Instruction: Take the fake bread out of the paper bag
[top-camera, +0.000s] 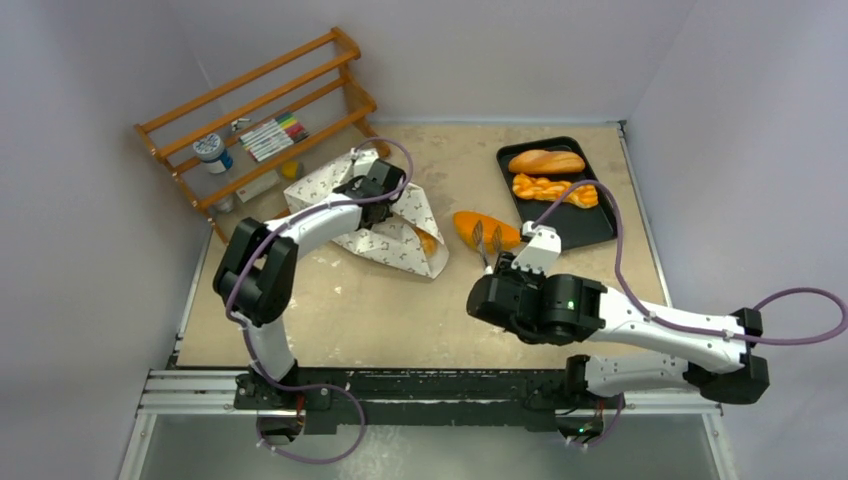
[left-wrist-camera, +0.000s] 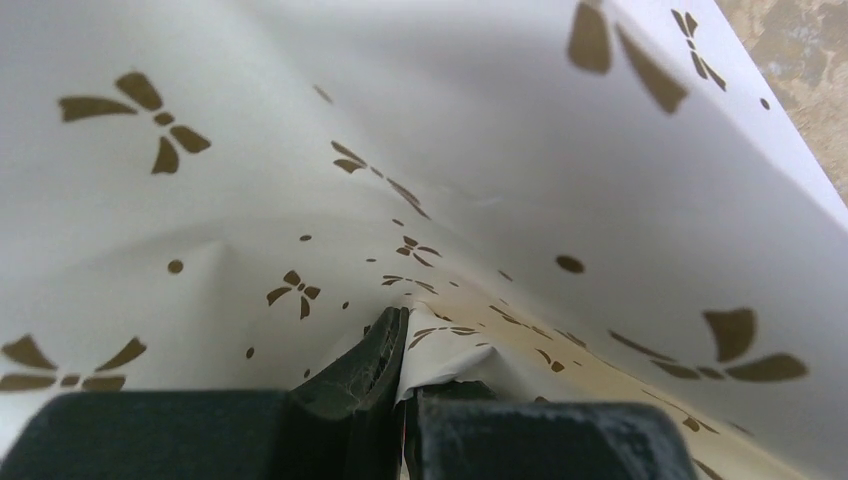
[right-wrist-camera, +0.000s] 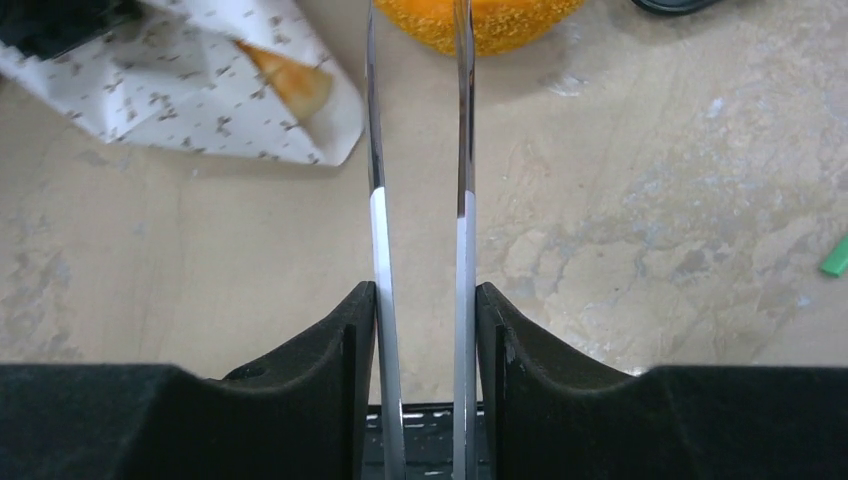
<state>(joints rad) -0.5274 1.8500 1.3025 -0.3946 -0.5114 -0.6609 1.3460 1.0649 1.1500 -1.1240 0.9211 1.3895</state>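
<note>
The paper bag (top-camera: 385, 238) lies on its side left of centre, its mouth facing right. My left gripper (top-camera: 377, 186) is shut on a fold of the paper bag (left-wrist-camera: 450, 150), and the left gripper (left-wrist-camera: 410, 345) has paper pinched between its jaws. One orange fake bread (top-camera: 482, 228) lies on the table between bag and tray. Another piece of bread (right-wrist-camera: 290, 80) shows inside the mouth of the bag (right-wrist-camera: 180, 90). My right gripper (right-wrist-camera: 425, 290) is partly open around metal tongs (right-wrist-camera: 380, 230), whose parted blades reach the loose bread (right-wrist-camera: 480, 20).
A black tray (top-camera: 592, 226) at the back right carries a tan loaf (top-camera: 545, 160) and a braided loaf (top-camera: 553, 190). A wooden rack (top-camera: 260, 100) with markers and a jar stands at the back left. A small green object (right-wrist-camera: 836, 258) lies at the right.
</note>
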